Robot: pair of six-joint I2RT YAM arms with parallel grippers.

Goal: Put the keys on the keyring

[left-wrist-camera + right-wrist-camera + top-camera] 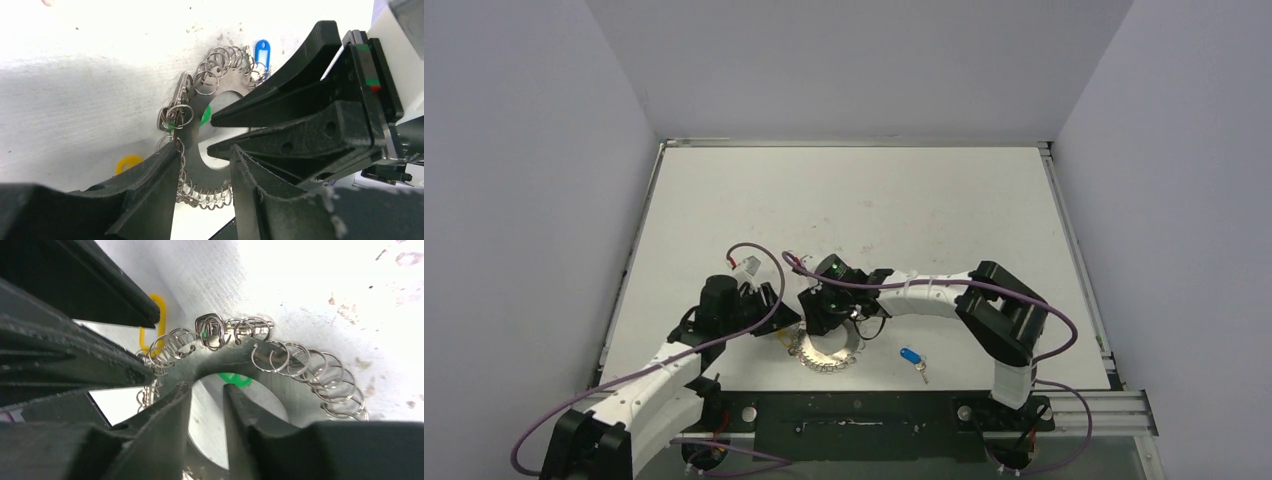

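Where the left gripper (204, 150) sits: astride the rim of the keyring (192, 137), fingers partly apart.
Yellow tag (128, 162): just left of the keyring.
Green tag (234, 378): showing inside the keyring's hole.
Right gripper (210, 133): tips narrowly parted over that hole.
Blue-tagged key (911, 358): right of the keyring, apart.

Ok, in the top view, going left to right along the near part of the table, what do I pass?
Left gripper → keyring → blue-tagged key → right arm's base.
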